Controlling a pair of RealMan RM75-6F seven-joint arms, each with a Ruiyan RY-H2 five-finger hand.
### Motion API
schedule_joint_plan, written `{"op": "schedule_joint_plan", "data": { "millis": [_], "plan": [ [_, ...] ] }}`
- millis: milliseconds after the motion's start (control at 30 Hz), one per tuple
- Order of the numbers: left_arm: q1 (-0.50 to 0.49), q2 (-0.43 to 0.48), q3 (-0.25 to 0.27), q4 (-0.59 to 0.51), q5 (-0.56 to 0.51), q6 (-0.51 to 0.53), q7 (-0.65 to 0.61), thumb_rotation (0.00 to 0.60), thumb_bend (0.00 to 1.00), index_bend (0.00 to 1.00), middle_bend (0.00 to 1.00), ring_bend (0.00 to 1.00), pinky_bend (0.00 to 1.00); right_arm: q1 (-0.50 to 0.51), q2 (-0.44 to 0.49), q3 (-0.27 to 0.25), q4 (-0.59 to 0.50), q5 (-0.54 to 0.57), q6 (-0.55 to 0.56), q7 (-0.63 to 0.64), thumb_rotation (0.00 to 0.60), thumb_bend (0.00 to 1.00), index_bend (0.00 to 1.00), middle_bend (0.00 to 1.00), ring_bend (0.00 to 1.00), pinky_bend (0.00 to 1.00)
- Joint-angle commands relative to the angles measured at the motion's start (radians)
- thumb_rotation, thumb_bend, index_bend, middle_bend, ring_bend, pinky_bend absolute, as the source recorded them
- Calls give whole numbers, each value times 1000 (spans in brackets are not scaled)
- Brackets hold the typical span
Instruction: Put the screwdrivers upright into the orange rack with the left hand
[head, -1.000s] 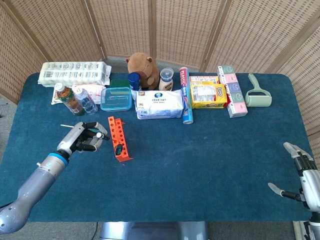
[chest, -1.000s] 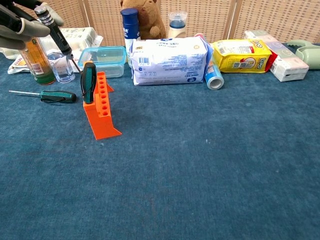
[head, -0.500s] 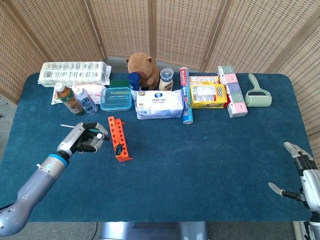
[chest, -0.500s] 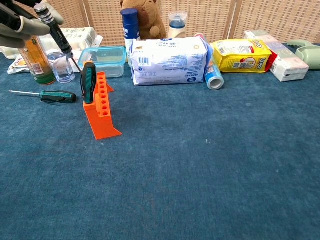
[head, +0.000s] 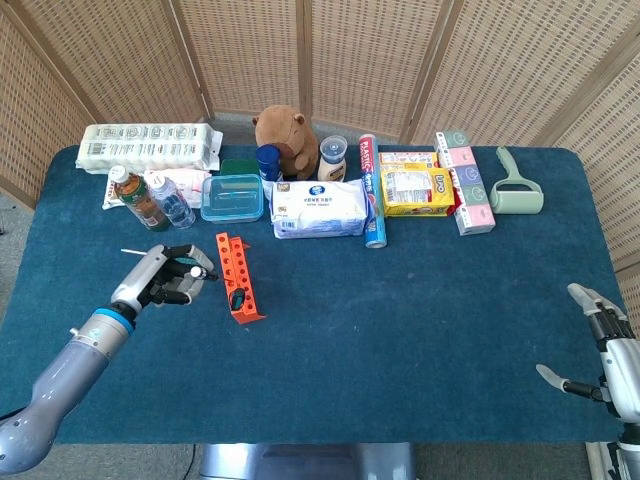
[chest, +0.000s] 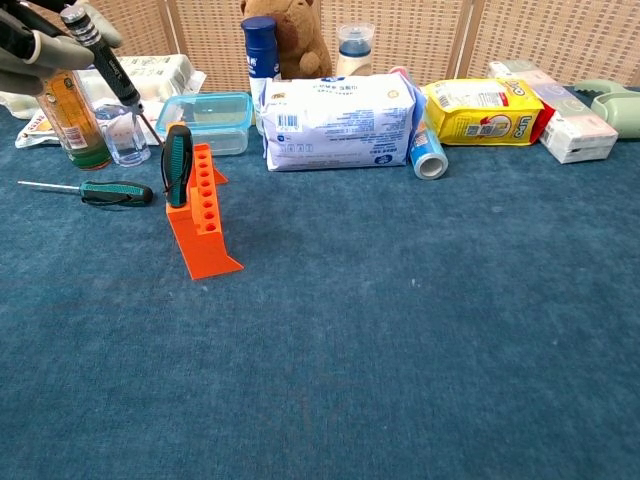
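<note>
The orange rack stands left of centre, with one green-and-black screwdriver upright in its near end. My left hand hovers just left of the rack and grips a black screwdriver, tilted with its tip down toward the rack's middle. Another green-handled screwdriver lies flat on the cloth left of the rack. My right hand hovers open at the table's front right corner, holding nothing.
Behind the rack sit a clear lidded box, two bottles, a tissue pack, a plush toy, a yellow packet and a lint roller. Blue cloth covers the table.
My left hand has barely moved, with the black screwdriver still in its grip. The right hand has stayed put.
</note>
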Motion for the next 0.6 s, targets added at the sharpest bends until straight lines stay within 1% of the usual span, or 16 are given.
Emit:
{"op": "schedule_joint_plan", "data": {
  "millis": [33,300,600],
  "plan": [
    [2,1,-1,0,0,-4,-8,600,593,567,890,929,888,-1,1,0,-1,0,2,1,600,163,12,97,93,89],
    [9,17,-6,-13,15,-4,-20,600,593,567,891,929,888,-1,1,1,-3,-1,2,1,600,163,12,97,94,89],
    [10,17,-4,-1,18,-18,-35,600,593,567,890,929,888,-1,2,1,-5,0,2,1,600,163,12,97,94,89]
  ]
}}
